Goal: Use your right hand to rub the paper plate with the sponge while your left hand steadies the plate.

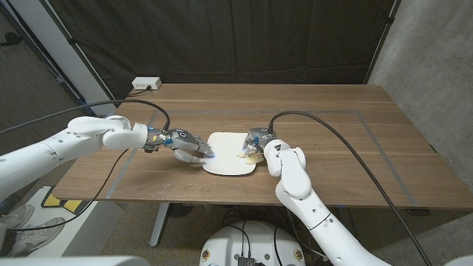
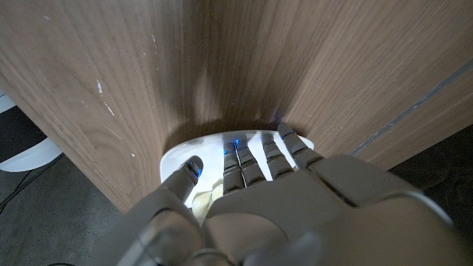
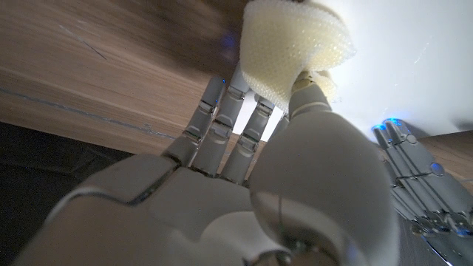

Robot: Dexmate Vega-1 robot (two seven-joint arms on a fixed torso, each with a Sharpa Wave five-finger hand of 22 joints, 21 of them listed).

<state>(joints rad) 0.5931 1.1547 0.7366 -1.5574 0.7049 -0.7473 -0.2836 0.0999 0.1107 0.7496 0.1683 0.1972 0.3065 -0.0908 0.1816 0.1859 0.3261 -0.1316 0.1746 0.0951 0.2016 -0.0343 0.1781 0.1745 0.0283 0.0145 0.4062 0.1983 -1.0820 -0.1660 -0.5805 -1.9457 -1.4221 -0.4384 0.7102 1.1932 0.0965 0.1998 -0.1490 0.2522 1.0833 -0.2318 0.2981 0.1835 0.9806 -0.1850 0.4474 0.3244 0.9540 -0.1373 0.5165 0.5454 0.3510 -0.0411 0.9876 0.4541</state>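
One plate: white paper plate [image 1: 230, 154], flat on the wooden table [image 1: 332, 125].
Sponge: pale yellow sponge [image 3: 292, 48], squashed.
Right hand [image 1: 256, 143]: fingers hold the sponge on the plate.
Left hand [image 1: 188, 146]: fingers press the plate's edge.

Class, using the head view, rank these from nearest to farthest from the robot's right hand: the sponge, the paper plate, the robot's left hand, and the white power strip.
1. Sponge: held in the right hand itself.
2. Paper plate: directly under and beside the hand, toward the robot's left.
3. Left hand: at the plate's opposite edge.
4. Power strip: far back at the table's left rear corner.
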